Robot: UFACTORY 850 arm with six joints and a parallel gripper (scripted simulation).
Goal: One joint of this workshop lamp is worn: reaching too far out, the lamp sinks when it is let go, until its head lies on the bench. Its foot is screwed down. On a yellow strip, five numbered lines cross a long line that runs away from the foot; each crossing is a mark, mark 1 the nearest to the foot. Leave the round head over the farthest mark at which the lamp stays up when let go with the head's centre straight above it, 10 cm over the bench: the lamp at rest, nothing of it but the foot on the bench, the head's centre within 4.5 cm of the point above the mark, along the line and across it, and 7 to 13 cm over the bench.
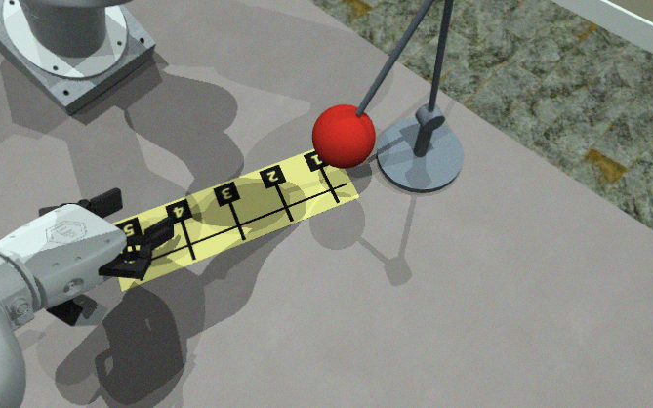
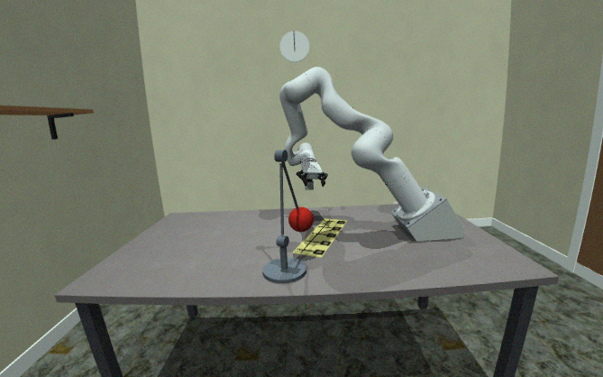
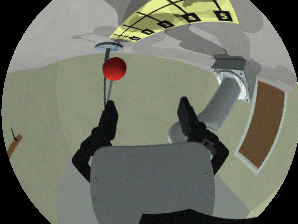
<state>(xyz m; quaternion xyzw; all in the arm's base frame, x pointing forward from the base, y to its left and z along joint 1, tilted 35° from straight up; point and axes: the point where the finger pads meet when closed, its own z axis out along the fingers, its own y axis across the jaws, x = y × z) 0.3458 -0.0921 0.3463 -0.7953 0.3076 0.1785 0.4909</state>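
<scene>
The lamp's red round head [image 1: 344,136] [image 2: 300,219] [image 3: 114,69] hangs in the air from the sloping rod [image 1: 392,62] [image 2: 290,185], clear of the bench, near the mark 1 end; its exact height is unclear. The other rod [image 1: 440,61] [image 2: 281,201] stands nearly upright over the round foot [image 1: 394,169] [image 2: 270,271] [image 3: 101,48]. The yellow strip [image 1: 265,225] [image 2: 314,246] [image 3: 207,19] runs away from the foot. My gripper [image 1: 142,212] [image 2: 314,183] [image 3: 147,105] is open and empty, apart from the lamp, in the air beyond the head, toward the mark 5 end.
The robot's base [image 1: 110,75] [image 2: 439,225] [image 3: 235,62] stands on the bench to one side of the strip. The lamp's elbow joint [image 2: 280,155] is high above the foot. The bench's edge [image 2: 228,298] runs close behind the foot.
</scene>
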